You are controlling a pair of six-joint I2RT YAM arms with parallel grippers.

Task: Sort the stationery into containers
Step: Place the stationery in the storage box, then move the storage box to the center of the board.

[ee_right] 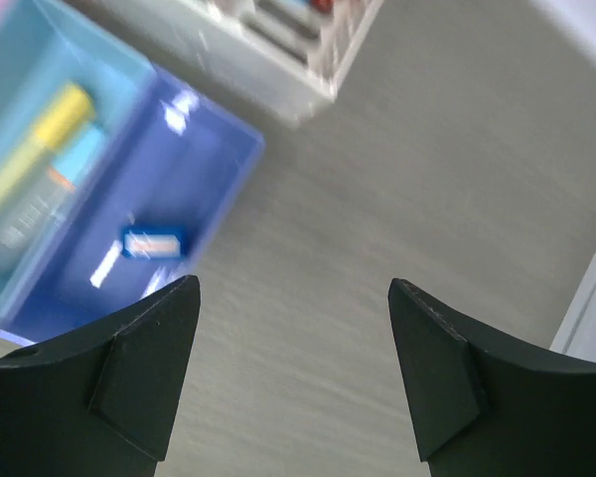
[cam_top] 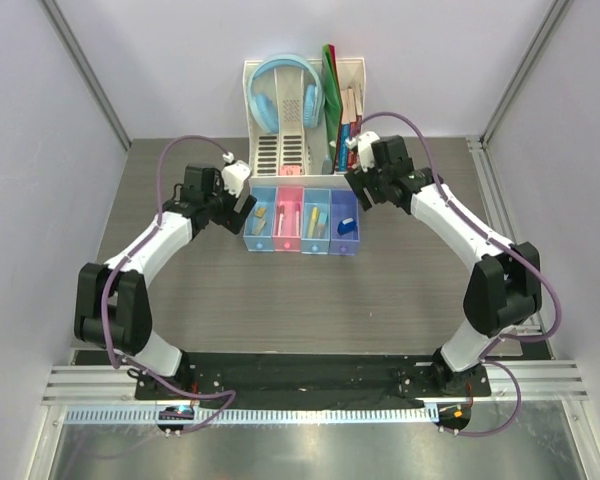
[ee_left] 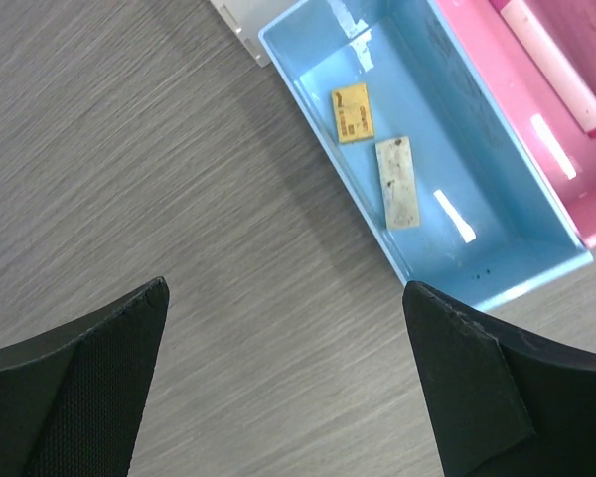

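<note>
Four joined translucent containers (cam_top: pixel 302 222) in a row before a white organiser (cam_top: pixel 280 150), seemingly one kind of stationery apiece. Tan block (ee_left: pixel 353 112) and grey block (ee_left: pixel 397 182) in the blue bin (ee_left: pixel 497 238); pink-tipped pen (ee_left: pixel 556 70) in the pink bin (ee_left: pixel 576 199), cut off by the frame. Yellow highlighter (ee_right: pixel 35 149) in the light-blue bin (ee_right: pixel 79 60), small blue block (ee_right: pixel 152 242) in the purple-blue bin (ee_right: pixel 199 169). Left gripper (ee_left: pixel 285 290) over bare table beside the blue bin, right gripper (ee_right: pixel 293 286) beside the purple-blue bin, both spread wide, holding nothing, probably standing clear. Right wrist view blurred; item beside the highlighter hard to identify.
</note>
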